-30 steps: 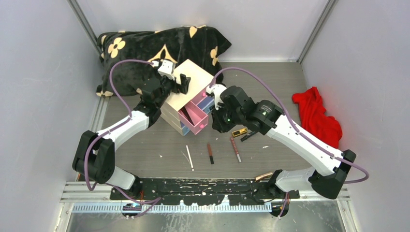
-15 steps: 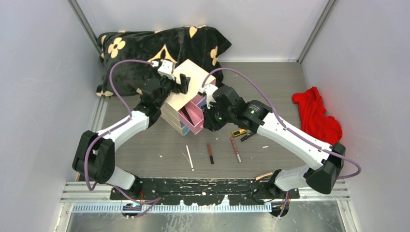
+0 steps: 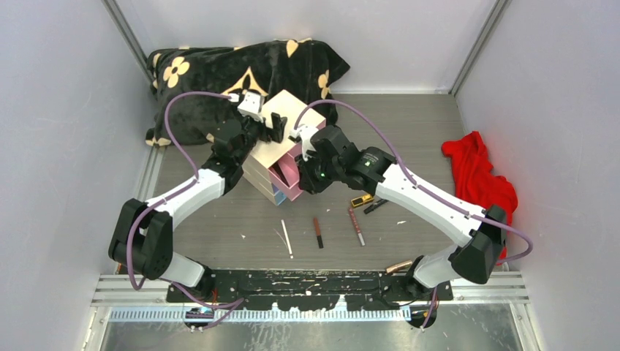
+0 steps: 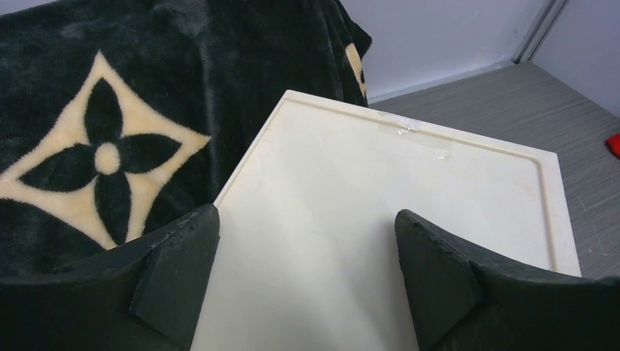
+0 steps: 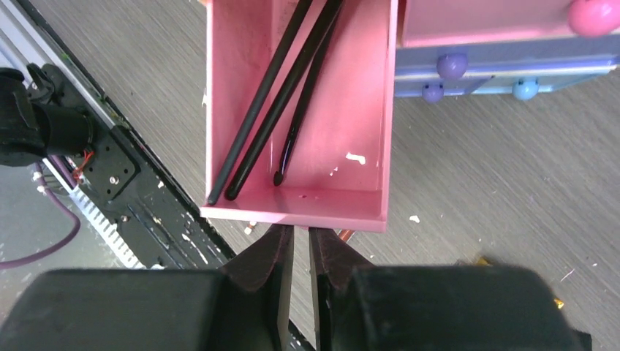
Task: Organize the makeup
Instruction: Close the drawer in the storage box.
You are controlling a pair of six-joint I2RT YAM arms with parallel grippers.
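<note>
Right tool advanced; pink drawer sits further into box, so closing looks underway | fingers closed to a slit, empty, at drawer front; contact unclear | black pencils in drawer just ahead | left tool open over box top | loose pencils on bench in front of box, unsorted

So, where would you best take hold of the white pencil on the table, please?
Around its middle, from straight above, jaws closing across it. The white pencil lies flat on the table, thin, with room on both sides, so a side approach would probably just roll it.
</note>
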